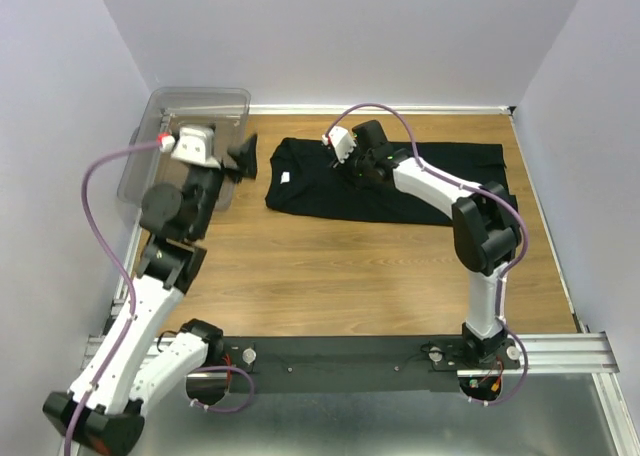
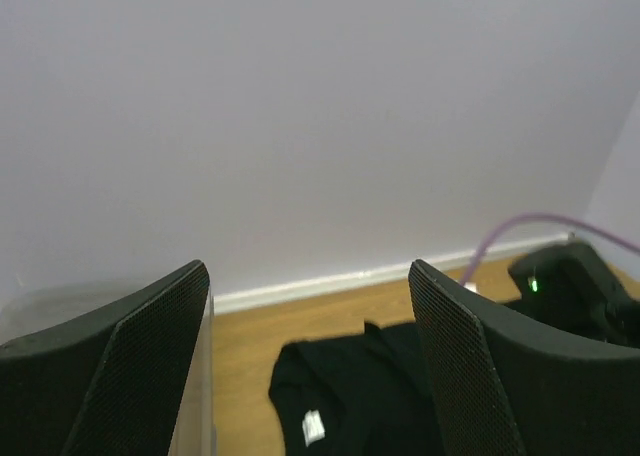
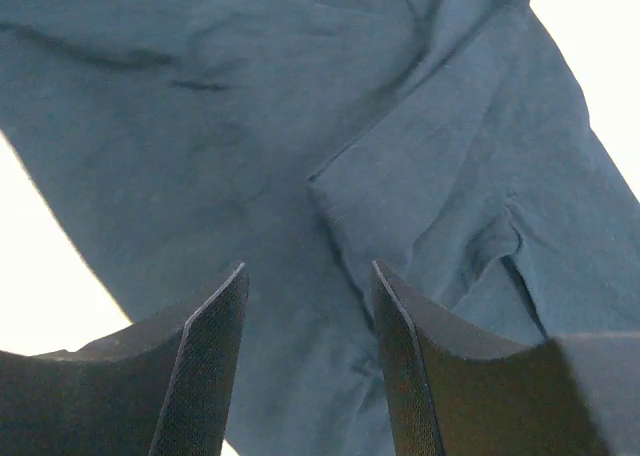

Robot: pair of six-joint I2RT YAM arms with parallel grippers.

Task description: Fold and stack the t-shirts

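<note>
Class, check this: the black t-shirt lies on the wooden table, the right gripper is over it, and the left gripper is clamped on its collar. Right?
No. The left gripper is open and holds nothing, as the left wrist view shows; the t-shirt does lie on the table under the right gripper.

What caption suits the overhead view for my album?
Right jaws open over a black t-shirt on the wooden table; left jaws open beside a clear bin.
</note>
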